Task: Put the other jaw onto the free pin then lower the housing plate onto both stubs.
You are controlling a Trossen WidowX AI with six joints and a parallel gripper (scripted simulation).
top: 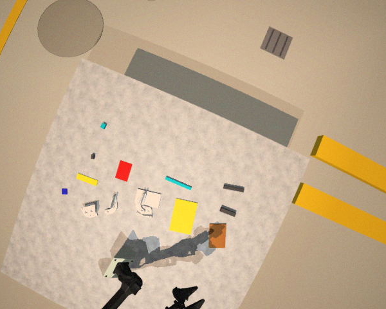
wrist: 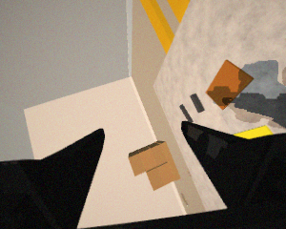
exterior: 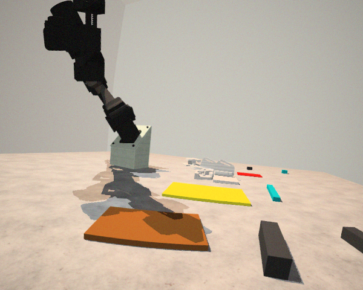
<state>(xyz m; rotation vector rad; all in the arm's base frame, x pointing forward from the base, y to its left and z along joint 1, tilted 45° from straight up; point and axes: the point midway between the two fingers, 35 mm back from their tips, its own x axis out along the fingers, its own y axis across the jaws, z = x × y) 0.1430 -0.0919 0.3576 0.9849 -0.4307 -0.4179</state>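
Note:
My gripper (top: 200,293) (wrist: 143,128) is open and empty, raised high over the near side of the table, well away from the white parts. In the exterior view its fingers are out of frame. A white curved jaw (top: 142,200) stands on a small white base (top: 147,214) (exterior: 203,174), beside a flat white rectangular block (top: 153,199) (exterior: 225,180). A loose white curved jaw (top: 112,206) lies apart, to the left in the top view. A small white plate-like piece (top: 89,210) with dark dots lies further left. Pins and teeth are too small to tell.
A yellow slab (top: 183,215) (exterior: 206,194), an orange slab (top: 217,240) (exterior: 128,228) (wrist: 227,78) and a red slab (top: 123,170) (exterior: 249,174) lie around the white parts. A cyan bar (top: 178,183) (exterior: 273,193) and dark blocks (top: 233,187) (exterior: 275,243) lie beyond.

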